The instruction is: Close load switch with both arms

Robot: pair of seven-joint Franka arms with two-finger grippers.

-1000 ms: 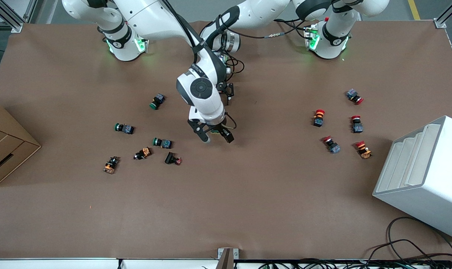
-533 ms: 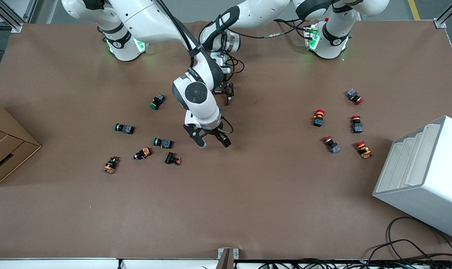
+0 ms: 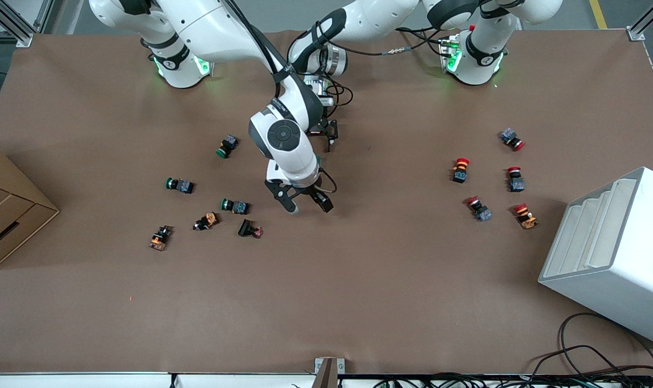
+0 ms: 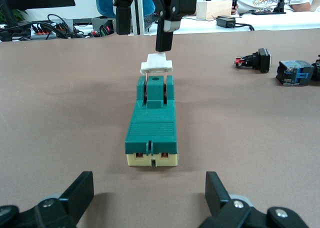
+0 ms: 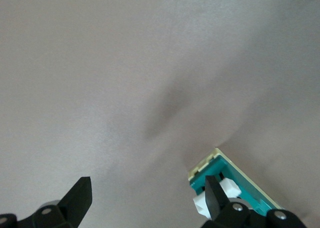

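Nothing has shifted since half a second ago: our right hand (image 3: 304,206) hangs spread just above the load switch (image 4: 151,124)'s white handle (image 4: 156,64). Our left hand (image 4: 149,198) sits released on the worktop (image 3: 358,280), facing the switch's end.

The right arm reaches out from its base to mid-surface, wrist bent down, its right claw (image 3: 304,203) low with fingers spread wide. The left arm folds low, and its left claw (image 3: 326,134) sits near the surface, fingers apart
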